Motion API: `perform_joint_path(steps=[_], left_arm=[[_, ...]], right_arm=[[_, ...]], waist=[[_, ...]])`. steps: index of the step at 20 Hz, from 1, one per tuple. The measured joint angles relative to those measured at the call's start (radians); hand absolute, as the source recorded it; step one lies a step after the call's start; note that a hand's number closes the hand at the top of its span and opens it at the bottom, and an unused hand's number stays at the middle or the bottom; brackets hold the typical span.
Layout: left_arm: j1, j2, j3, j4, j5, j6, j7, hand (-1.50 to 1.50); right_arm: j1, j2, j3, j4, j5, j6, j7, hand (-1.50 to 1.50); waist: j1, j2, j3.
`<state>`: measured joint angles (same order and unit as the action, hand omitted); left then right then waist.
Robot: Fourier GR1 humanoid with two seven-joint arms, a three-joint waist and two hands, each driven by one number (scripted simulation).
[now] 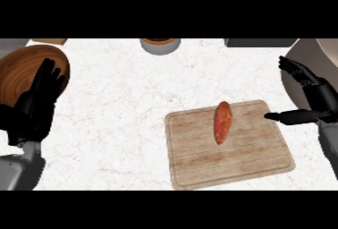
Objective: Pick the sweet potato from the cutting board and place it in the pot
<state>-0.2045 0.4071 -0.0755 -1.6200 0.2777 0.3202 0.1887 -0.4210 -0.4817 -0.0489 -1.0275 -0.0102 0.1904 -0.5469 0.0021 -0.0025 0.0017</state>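
Observation:
An orange-red sweet potato [222, 122] lies lengthwise on the upper middle of the wooden cutting board [228, 156]. My right hand [315, 96] is open at the right edge, just beside the board's upper right corner, its thumb [285, 117] pointing left toward the sweet potato without touching it. At the left edge my left hand [36, 100] rests open, fingers up. A pot [160, 44] with a grey-brown wall shows at the right edge, cut off by the view.
A round wooden plate [20, 67] lies at the top left, partly behind my left hand. The pot sits at the top right behind my right hand. A grey object [259, 42] shows at the top edge.

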Motion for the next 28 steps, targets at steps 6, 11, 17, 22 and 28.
perform_joint_path(steps=[6,11,17,22,28], left_arm=[[-0.008,-0.015,0.001,0.029,-0.009,-0.006,-0.016,0.00],[0.004,-0.019,0.004,0.024,-0.019,-0.011,-0.025,0.00],[-0.003,-0.028,0.023,0.040,-0.021,-0.031,-0.023,0.00],[0.007,-0.042,0.050,0.024,-0.036,-0.058,-0.014,0.00],[0.008,-0.068,0.060,-0.003,-0.074,-0.064,0.011,0.00]], right_arm=[[-0.062,-0.086,0.142,-0.100,0.087,0.146,0.217,-1.50],[-0.120,-0.119,0.253,-0.171,0.170,0.245,0.385,-1.50],[-0.144,-0.066,0.327,-0.284,0.195,0.344,0.622,-1.50],[-0.099,-0.014,0.315,-0.361,0.221,0.392,0.717,-1.50],[-0.063,0.051,0.318,-0.370,0.308,0.395,0.755,-1.50]], waist=[[-0.002,-0.003,-0.004],[0.002,-0.002,-0.004],[-0.002,-0.001,-0.003],[-0.002,0.001,-0.002],[0.001,0.002,-0.002]])
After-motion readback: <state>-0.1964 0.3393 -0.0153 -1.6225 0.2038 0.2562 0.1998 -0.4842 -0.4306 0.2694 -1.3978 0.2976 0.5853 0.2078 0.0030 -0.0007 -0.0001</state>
